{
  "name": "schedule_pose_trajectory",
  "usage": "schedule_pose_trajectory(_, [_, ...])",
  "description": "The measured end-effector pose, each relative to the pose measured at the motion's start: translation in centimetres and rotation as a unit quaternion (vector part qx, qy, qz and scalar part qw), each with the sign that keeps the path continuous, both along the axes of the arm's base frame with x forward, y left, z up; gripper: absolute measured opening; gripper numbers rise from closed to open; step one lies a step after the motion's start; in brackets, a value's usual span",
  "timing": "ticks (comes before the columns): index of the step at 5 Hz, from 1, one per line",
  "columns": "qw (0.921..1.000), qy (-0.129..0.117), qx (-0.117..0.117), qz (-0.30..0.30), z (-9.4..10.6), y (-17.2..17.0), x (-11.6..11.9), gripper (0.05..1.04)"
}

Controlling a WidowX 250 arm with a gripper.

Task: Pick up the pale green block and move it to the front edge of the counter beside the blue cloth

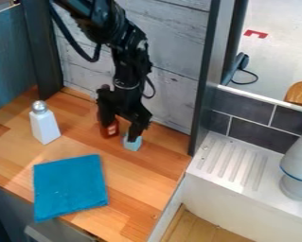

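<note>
Light blue block [133,144] right at one fingertip of the gripper [120,132], off-centre from the gap, no clear long axis. Fingers spread wide; reddish-brown bottle [110,131] is beside the other finger.

Wood ctr [137,182] holds blue cloth [69,186], shaker [45,126], btl [109,130] & block [133,143].
</note>
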State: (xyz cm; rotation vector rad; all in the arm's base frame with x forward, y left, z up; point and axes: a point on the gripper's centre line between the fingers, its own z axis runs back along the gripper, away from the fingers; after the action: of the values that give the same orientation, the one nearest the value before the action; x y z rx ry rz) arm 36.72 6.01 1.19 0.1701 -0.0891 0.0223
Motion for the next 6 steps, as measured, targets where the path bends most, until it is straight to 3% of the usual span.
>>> schedule_pose_trajectory(2, [0.9998, 0.014, -0.012, -0.002, -1.0, -0.3, -0.5, 1.005])
schedule_pose_trajectory(4, [0.9984, 0.023, -0.051, 0.014, -1.7, -0.2, -0.9, 1.005])
schedule_pose_trajectory(6, [0.9971, 0.017, -0.073, 0.014, -2.0, -0.8, 0.0, 1.005])
